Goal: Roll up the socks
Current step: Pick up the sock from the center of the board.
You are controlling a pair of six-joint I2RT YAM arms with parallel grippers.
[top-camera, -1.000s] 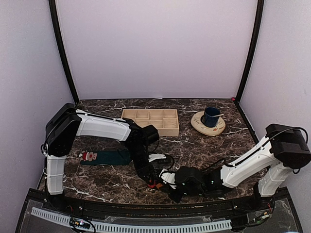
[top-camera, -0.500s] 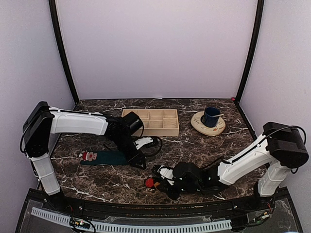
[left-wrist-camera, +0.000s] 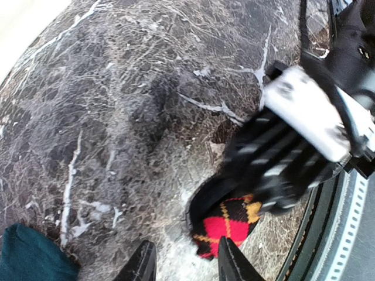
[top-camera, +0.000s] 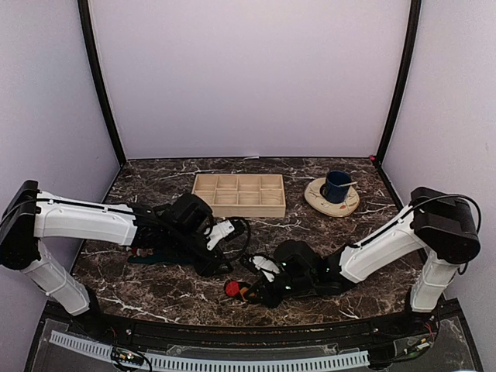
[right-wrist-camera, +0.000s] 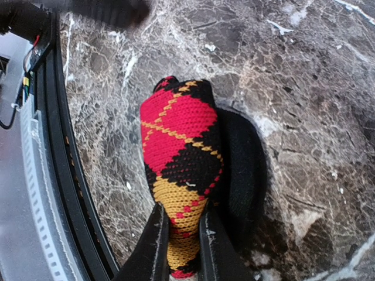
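Red-and-black argyle sock (right-wrist-camera: 179, 152) sits pinched at one end in the right gripper (right-wrist-camera: 183, 243), jaws narrow on the knit, near the front edge of the table (right-wrist-camera: 304, 88). The left gripper (left-wrist-camera: 184, 266) hovers close by, half-spread and empty. The worry is that a thin pinch on soft fabric could slip on a tug, or the roll could slacken. Only the left wrist view catches the teal sock (left-wrist-camera: 26, 257), lying apart; the right wrist view misses it.

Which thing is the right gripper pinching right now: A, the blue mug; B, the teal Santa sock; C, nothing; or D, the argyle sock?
D: the right wrist view shows the right gripper closed on the red, black and yellow argyle sock.
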